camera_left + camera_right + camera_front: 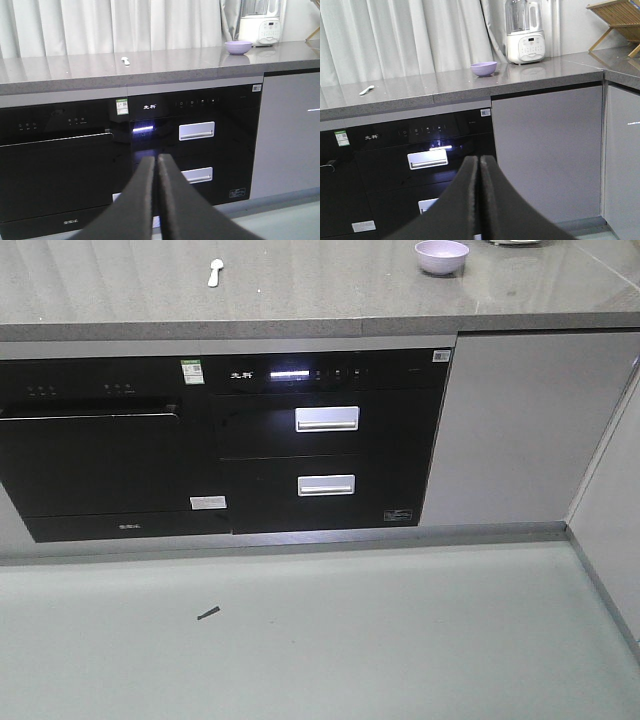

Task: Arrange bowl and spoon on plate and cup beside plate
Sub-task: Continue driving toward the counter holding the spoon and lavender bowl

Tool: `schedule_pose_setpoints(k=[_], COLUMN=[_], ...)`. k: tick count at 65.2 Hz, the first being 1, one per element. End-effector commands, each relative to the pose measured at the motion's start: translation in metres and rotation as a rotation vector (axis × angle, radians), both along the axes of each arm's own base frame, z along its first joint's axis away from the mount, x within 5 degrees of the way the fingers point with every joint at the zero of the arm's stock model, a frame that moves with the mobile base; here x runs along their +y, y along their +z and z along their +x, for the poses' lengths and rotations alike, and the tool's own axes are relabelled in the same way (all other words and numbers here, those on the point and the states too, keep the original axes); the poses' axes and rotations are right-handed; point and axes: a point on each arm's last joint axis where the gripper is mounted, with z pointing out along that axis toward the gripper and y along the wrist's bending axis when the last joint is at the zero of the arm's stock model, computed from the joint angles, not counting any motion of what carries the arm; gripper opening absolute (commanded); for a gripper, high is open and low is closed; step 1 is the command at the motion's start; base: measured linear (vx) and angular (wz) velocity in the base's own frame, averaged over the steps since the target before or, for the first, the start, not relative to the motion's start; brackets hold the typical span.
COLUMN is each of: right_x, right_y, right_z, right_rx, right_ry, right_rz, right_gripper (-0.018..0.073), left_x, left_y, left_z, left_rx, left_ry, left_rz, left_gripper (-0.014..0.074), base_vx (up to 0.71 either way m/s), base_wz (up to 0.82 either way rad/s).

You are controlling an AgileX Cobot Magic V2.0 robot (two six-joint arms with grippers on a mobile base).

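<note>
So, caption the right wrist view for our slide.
Closed right gripper faces a grey stone countertop holding a round lavender bowl, a white plastic spoon and a blender.

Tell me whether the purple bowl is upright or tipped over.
Upright. The bowl rests on its base on the grey counter, rim level and mouth facing up.

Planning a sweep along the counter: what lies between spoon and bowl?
Only bare grey countertop separates the spoon and the bowl, shown in the front-facing view.
</note>
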Motion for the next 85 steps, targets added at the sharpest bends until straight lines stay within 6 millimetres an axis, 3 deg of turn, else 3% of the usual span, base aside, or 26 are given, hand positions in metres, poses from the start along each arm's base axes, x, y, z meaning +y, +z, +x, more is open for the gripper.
schedule_pose_setpoints(k=[1, 85], right_x=[0.0009, 0.0009], right_y=[0.0024, 0.0025], right_z=[-0.0006, -0.0006], right_rx=[-0.069, -0.070], right_ry=[0.007, 0.007], right_rz=[-0.016, -0.016], right_gripper=[-0.0005, -0.0005], left_x=[0.0022, 0.0022], left_y=[-0.0012, -0.0012], left_z=[0.0000, 0.0000], left_rx=[-0.060, -0.060], left_ry=[0.025, 0.025], left_rz=[-0.017, -0.017], left_gripper=[-0.0006, -0.0006], base_vx=[0.05, 0.05], base_wz=[0.02, 0.01])
